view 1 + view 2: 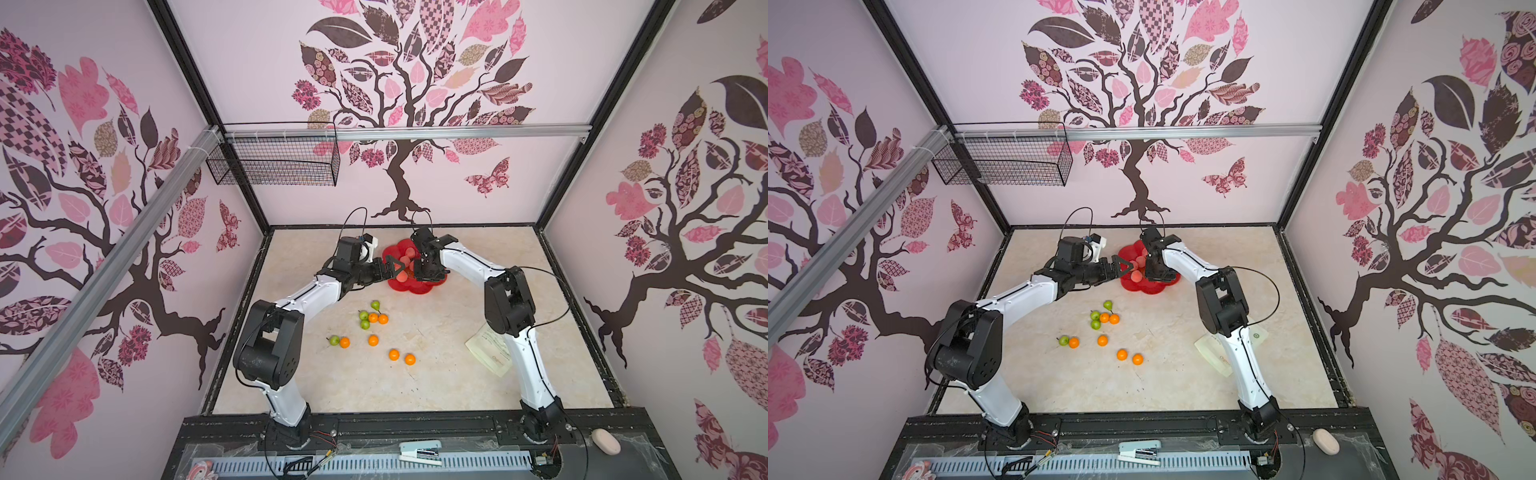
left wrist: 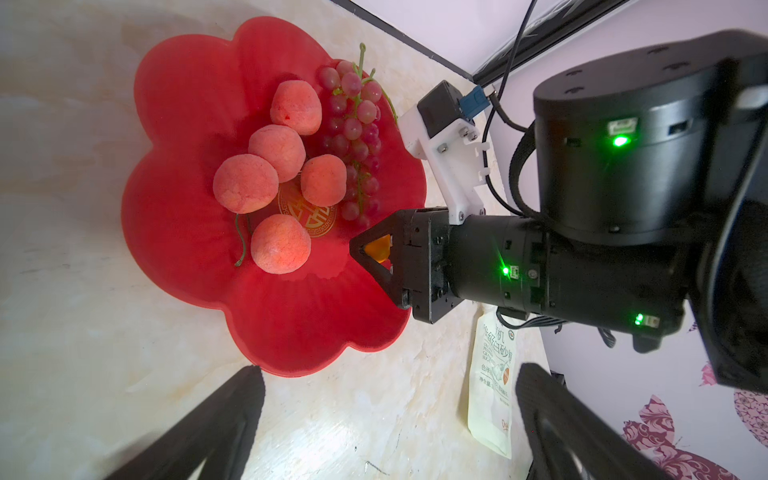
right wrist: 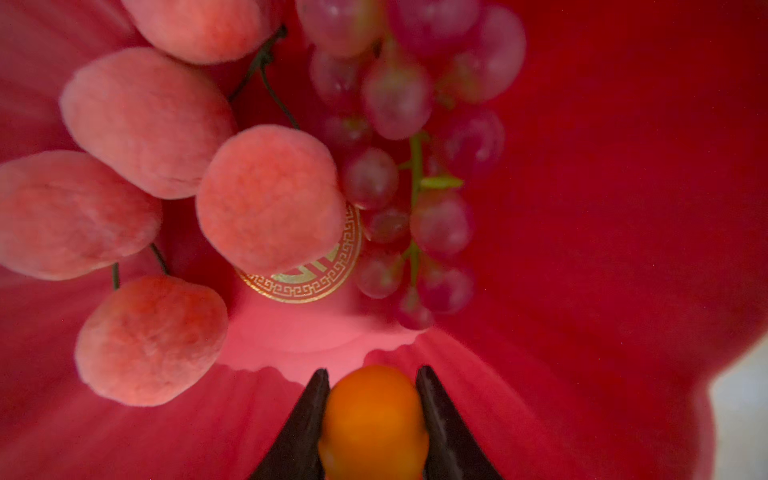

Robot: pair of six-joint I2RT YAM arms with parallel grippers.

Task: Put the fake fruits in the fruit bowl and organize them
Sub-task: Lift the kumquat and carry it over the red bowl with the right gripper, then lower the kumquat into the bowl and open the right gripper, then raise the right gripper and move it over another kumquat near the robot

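The right hand [image 3: 374, 409] grips a small orange [image 3: 374, 419] between its two dark fingers, low over the fruit bowl [image 3: 602, 208]. The left wrist view shows that orange only as a patch seen through the triangular finger. The left hand [image 2: 390, 370] stands wide and holds nothing, just outside the bowl's rim.

Five peaches [image 2: 277, 153] sit clustered at the bowl's centre, partly covering its gold emblem [image 2: 309, 216], a round seal with a key-pattern border and a Chinese-style character. The grape bunch [image 2: 353, 137] lies just beside them, touching the nearest one. Its long axis runs from the back of the table [image 1: 436, 374] toward the front, with the green stem end pointing at the back edge. In both top views the arms hide the grapes and the held fruit.

Only the top views show the loose fruit: six oranges [image 1: 373, 340] and four green fruits [image 1: 365, 324] scattered on the table in front of the bowl, well apart from it. A cream pouch [image 2: 492, 374] with Chinese print lies flat under the right arm.
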